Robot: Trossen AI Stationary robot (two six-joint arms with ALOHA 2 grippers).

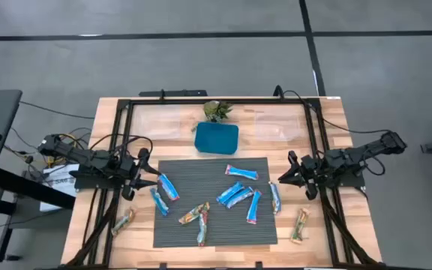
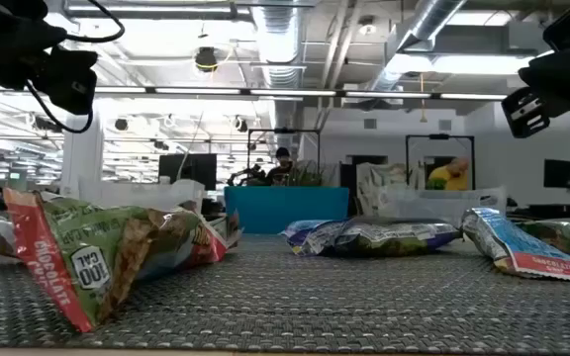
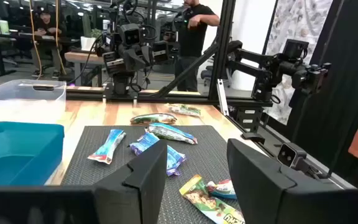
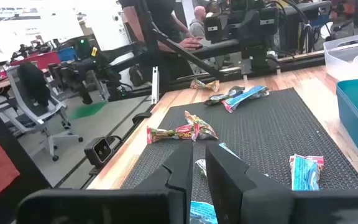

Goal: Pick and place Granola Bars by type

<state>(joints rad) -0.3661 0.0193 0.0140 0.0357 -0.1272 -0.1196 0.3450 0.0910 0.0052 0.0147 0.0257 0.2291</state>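
Granola bars lie flat and scattered on a dark ribbed mat (image 1: 214,225). Several are blue, such as one (image 1: 168,187) near my left gripper and one (image 1: 275,197) near my right. Tan-green ones lie at the mat's near part (image 1: 193,215), and one lies off each side on the wood (image 1: 123,221) (image 1: 300,225). My left gripper (image 1: 153,180) hovers open above the mat's left edge; the left wrist view shows its fingers wide apart (image 3: 197,180). My right gripper (image 1: 281,179) hovers at the mat's right edge, fingers together (image 4: 199,163).
A blue square dish (image 1: 217,138) sits just beyond the mat's far edge, with a small green plant (image 1: 217,111) behind it. A black frame (image 1: 130,112) rings the wooden table. People and other robot rigs show in the room beyond.
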